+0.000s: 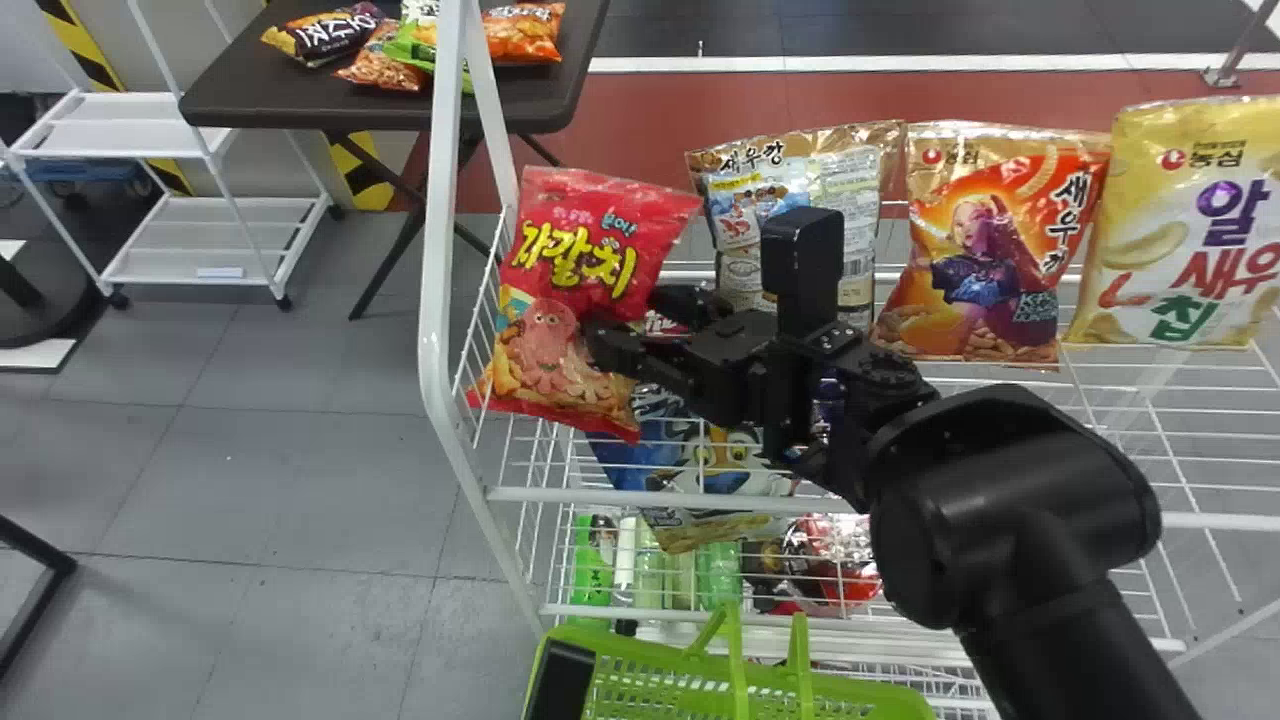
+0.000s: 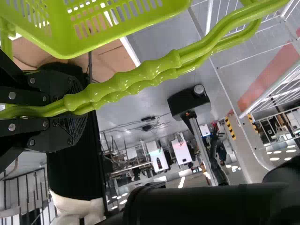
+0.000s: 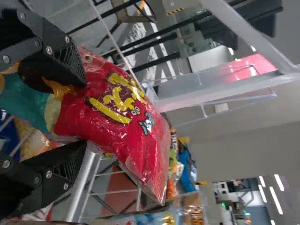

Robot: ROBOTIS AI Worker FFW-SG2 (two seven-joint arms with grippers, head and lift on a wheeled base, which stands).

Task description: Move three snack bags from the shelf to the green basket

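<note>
the right gripper (image 3: 84, 114), fingers parted by its bulk, pinched the red snack bag (image 1: 590, 275) at the shelf (image 1: 434, 250) end, while the left gripper (image 2: 83, 107) clamped the handles (image 2: 145, 70) — likely to have the green basket (image 1: 640, 652) ready.

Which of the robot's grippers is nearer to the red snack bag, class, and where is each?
Right. The right gripper has the red snack bag between its jaws; the left gripper is lower down, at the handles of the green basket.
</note>
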